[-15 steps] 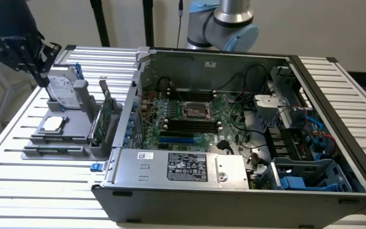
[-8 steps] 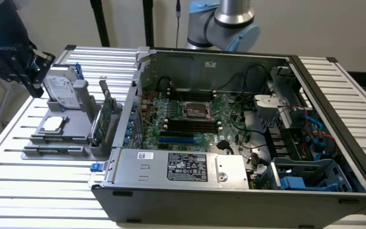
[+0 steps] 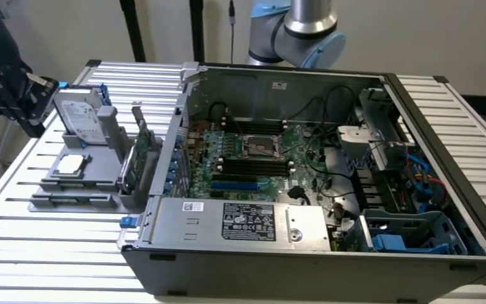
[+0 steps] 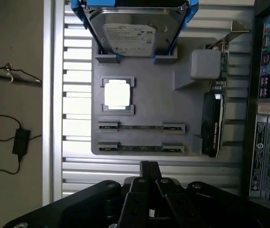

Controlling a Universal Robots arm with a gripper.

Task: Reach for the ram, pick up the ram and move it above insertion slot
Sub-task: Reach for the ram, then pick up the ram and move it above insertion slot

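Green ram (image 4: 142,148) lengthwise toward computer case (image 4: 268,156)

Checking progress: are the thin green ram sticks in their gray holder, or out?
In: both thin green ram sticks lie in the gray holder's slots; the shut hand holds nothing.

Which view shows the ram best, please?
The wrist view: two ram sticks stand on edge in the grey holder, seen from straight above. The exterior view shows the holder at a slant, the sticks too thin to tell.
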